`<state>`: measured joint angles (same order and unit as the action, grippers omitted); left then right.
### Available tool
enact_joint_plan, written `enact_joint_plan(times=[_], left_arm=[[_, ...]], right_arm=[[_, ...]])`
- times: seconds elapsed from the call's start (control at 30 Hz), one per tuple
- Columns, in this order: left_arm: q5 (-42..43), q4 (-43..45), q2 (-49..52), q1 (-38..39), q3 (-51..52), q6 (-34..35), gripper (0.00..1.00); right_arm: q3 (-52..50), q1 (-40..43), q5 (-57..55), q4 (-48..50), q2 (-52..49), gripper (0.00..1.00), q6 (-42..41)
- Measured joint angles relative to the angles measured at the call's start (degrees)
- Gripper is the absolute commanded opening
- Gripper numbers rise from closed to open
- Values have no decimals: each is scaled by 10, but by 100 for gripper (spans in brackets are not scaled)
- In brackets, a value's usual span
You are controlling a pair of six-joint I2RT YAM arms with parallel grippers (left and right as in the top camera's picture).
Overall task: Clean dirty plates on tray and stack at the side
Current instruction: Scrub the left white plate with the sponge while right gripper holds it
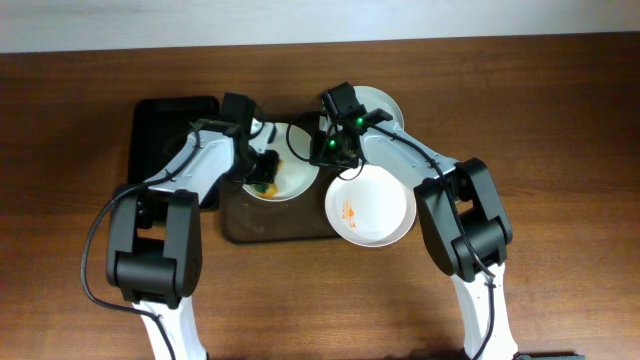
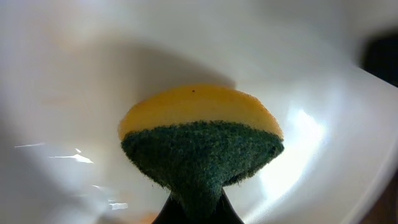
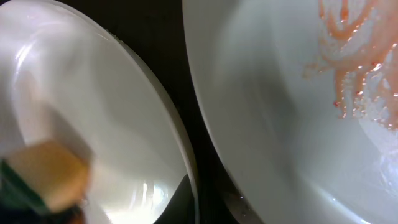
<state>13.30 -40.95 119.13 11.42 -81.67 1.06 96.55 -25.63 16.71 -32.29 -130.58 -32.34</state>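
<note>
Three white plates lie on and beside the dark brown tray (image 1: 270,225). My left gripper (image 1: 262,172) is shut on a yellow and green sponge (image 2: 199,143) and presses it into the left plate (image 1: 290,178), whose white inside (image 2: 93,62) fills the left wrist view. My right gripper (image 3: 186,199) is shut on that plate's right rim (image 3: 180,155), a dark finger on each side of it. Just to the right lies a plate (image 1: 372,208) with orange smears (image 3: 348,56). The third plate (image 1: 385,103) sits at the back right, partly under my right arm.
A smaller black tray (image 1: 165,125) lies to the left of the brown one, under my left arm. Bare wooden table (image 1: 560,120) surrounds both trays. The two arms reach over the brown tray.
</note>
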Motion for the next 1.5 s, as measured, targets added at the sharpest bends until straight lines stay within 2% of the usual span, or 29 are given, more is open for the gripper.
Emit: enact_joint_plan(times=[0.1,0.2,0.33,0.4,0.5,0.57,0.63,0.7,0.83,0.9,1.0,1.13,1.3,1.4,1.5], left_arm=[[54,39,3,14,8,-17,1],[46,114,8,15,13,-22,1],[-38,183,13,15,16,-21,1],[-113,202,14,15,16,-10,1],[-218,202,14,15,16,23,1],[-244,171,14,16,15,33,1],[-231,127,12,16,7,33,1],[-179,54,4,12,0,33,1],[-23,-37,0,10,-8,33,1],[26,-48,2,10,-8,33,1],[64,-16,8,7,-8,35,1],[22,97,15,-11,-7,61,1],[-66,154,21,-15,-7,61,1],[-100,134,21,-14,-10,61,1],[-99,44,17,-14,-23,64,1]], right_arm=[[0,0,0,0,0,4,0],[0,0,0,-2,0,4,0],[0,0,0,-2,0,4,0],[0,0,0,-2,0,4,0],[0,0,0,-2,0,4,0],[0,0,1,-2,0,4,0],[0,0,2,-2,0,4,0],[0,0,3,-2,0,4,0],[0,1,7,-5,0,4,0],[0,1,12,-13,0,4,0],[2,2,20,-29,0,4,1],[4,2,30,-46,0,4,0],[4,2,33,-47,0,4,0],[4,2,33,-47,0,4,0],[4,2,33,-47,0,4,0]])
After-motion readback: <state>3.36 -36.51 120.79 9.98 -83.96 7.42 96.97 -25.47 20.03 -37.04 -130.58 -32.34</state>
